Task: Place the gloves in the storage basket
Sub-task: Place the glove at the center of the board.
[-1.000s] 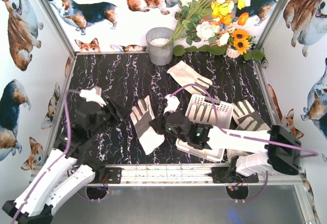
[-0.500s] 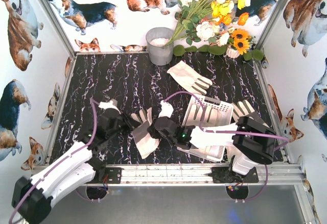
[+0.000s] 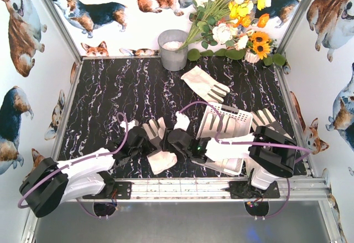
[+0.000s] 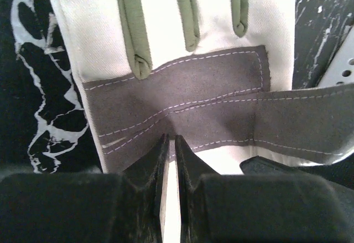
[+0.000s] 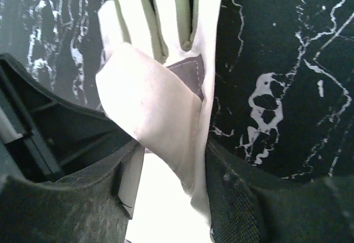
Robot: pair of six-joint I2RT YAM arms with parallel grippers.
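A cream-white glove [image 3: 161,159] with a grey palm patch lies on the black marbled table, left of the white storage basket [image 3: 228,108]. My left gripper [image 3: 148,142] comes in from the left. It is shut on the glove, pinching a fold of the grey patch [image 4: 182,107] between its tips [image 4: 168,143]. From the right, my right gripper [image 3: 172,139] reaches the same glove [image 5: 160,115]. Its jaws stand apart, with a loose white flap lying between them [image 5: 171,154]. A second glove [image 3: 204,84] lies behind the basket. A third [image 3: 264,118] lies to its right, partly under my right arm.
A grey metal bucket [image 3: 173,49] stands at the back centre, with a bunch of artificial flowers [image 3: 235,10] to its right. Printed walls close in the table on three sides. The right arm's purple cable [image 3: 221,138] runs across the basket.
The left arm swung right to the glove and its jaws closed on the palm patch. The right gripper went from shut to open. The glove has bunched up slightly.
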